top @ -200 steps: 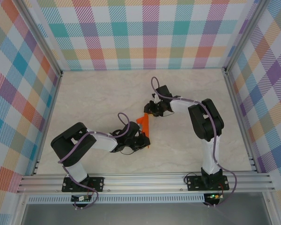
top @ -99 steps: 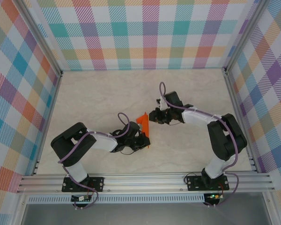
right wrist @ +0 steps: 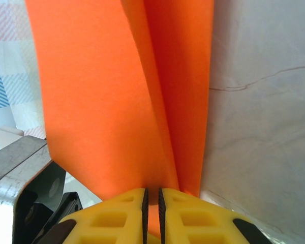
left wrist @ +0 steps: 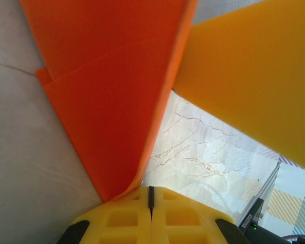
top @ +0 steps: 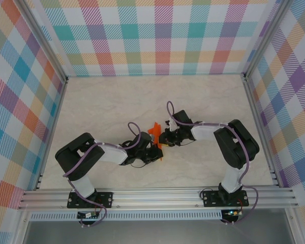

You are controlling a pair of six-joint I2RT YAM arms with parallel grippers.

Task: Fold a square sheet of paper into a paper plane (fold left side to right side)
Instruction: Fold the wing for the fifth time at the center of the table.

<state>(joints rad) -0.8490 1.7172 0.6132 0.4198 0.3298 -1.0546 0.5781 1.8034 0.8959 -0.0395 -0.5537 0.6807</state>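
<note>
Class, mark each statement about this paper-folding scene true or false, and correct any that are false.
1. The right gripper pinches the orange paper. True.
2. The left gripper is wide open. False: its fingers are shut at the paper's edge.
3. The paper lies flat on the table. False: it is creased and partly lifted.
4. The walls are checked in several colours. True.

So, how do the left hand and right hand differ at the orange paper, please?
The right hand pinches the paper in its seam; the left hand is shut with the paper meeting it beside the seam. In the top view, the left hand lies below the right hand. Both are closed.
</note>
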